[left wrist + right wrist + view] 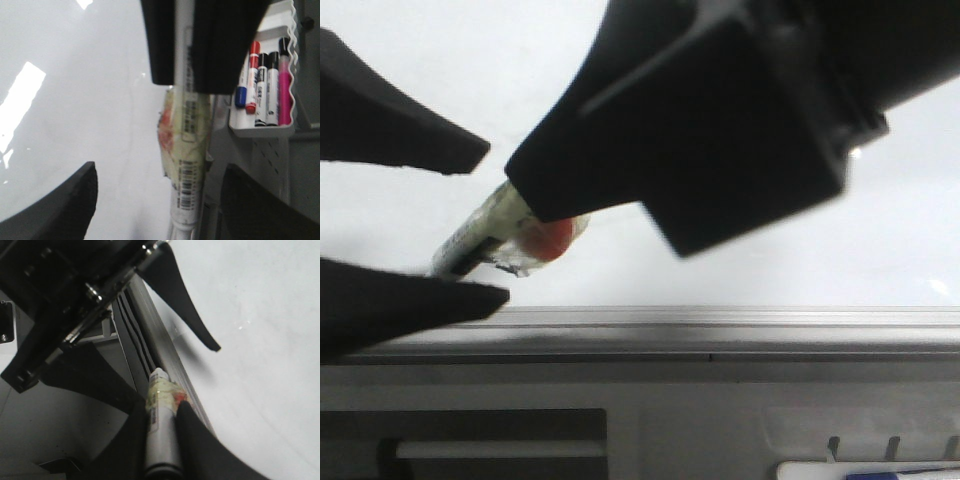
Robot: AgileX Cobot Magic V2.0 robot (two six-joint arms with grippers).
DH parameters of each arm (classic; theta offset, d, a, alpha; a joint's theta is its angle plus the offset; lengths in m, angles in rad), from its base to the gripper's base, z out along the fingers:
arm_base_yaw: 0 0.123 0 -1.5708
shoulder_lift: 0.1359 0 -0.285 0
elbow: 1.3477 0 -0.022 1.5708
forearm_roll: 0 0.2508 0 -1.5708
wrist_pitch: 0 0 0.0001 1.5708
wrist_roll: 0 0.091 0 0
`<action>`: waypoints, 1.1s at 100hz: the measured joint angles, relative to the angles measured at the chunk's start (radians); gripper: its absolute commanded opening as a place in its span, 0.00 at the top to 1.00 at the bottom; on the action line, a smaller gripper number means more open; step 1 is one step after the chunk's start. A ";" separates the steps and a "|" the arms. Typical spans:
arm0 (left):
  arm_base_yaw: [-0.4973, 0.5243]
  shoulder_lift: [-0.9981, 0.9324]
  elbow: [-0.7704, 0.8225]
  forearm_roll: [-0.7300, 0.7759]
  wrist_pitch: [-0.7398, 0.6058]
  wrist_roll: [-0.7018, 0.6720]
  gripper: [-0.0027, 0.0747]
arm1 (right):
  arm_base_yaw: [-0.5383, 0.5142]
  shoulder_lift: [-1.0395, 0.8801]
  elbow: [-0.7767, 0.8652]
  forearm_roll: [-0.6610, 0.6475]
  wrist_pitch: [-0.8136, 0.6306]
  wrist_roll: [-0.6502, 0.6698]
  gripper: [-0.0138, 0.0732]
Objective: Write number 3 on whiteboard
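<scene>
Above the whiteboard point(740, 265), the right end effector point(162, 427) clamps a taped marker point(187, 150) between the left end effector's point(157, 200) wide-open fingers, writing seemingly next

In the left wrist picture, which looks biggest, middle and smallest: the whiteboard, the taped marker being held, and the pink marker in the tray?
1. whiteboard
2. taped marker, though it sits nearest the camera
3. pink marker
</scene>
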State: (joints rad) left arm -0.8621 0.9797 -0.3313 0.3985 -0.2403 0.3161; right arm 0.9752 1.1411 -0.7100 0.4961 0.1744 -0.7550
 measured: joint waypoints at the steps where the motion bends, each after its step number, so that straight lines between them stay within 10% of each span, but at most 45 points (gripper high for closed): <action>1: 0.000 -0.005 0.000 -0.010 0.002 0.000 0.37 | -0.006 0.000 -0.002 0.002 0.002 0.000 0.91; 110: 0.129 -0.307 0.000 -0.292 0.098 0.000 0.52 | -0.269 0.132 -0.310 -0.051 0.175 0.000 0.91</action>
State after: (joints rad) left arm -0.7328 0.6731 -0.3308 0.1067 -0.1421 0.3161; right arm 0.7060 1.2733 -1.0202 0.4449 0.3494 -0.7550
